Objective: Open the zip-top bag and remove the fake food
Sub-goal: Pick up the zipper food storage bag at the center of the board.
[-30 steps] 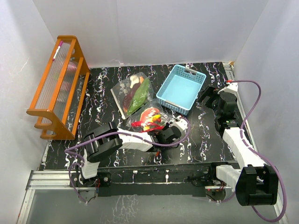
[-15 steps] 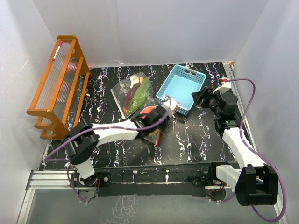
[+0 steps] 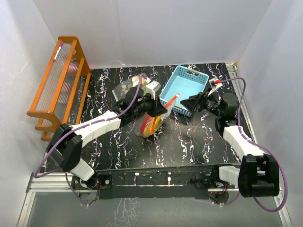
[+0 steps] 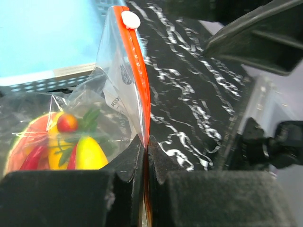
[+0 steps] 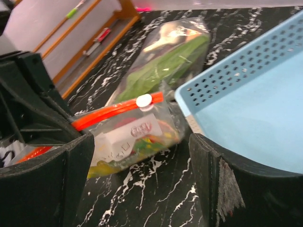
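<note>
Roughly mid-desk, raised by its top edge: zip-top bag, orange zip strip uppermost. Contact between bag bottom and desk: cannot tell.

Left gripper clamped tight on that strip, jaws pressed together with only the plastic between them. White slider at the strip's free end, just beside the near corner of the light-blue basket.

Fake food bunched low inside the bag: yellow, red and orange pieces plus a little green.

Right gripper spread wide, gripping nothing, reaching in from the desk's right side toward the slider end. Seen from its wrist, one finger on either side of the slider, apart from it.

Second clear bag holding long green pieces, flat toward the desk's far edge, left of the basket. Wooden rack along the left edge.
</note>
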Controlling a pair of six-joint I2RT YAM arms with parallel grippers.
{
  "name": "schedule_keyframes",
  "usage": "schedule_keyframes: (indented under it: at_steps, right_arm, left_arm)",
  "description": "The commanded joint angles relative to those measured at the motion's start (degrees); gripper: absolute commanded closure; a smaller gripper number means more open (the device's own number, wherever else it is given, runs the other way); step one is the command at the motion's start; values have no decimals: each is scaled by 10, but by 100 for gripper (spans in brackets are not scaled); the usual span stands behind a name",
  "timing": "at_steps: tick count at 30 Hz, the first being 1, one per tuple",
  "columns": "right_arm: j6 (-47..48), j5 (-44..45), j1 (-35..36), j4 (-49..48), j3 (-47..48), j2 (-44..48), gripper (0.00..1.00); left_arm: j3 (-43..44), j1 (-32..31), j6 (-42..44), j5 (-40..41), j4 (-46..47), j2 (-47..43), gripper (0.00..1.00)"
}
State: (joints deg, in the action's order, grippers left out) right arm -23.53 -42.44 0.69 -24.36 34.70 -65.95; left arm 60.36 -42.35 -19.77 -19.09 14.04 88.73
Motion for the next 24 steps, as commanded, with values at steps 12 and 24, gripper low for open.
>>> schedule_keyframes:
  at_steps: [12,24]
  right_arm:
    - [-139,-218,-1,-317,-25,-68,12]
    - [-312,-268,4,-554,55,-176,13]
  left_arm:
    - [3,85,-189,-290,215,-24,100]
    - [15,100,-321,-414,368,12,100]
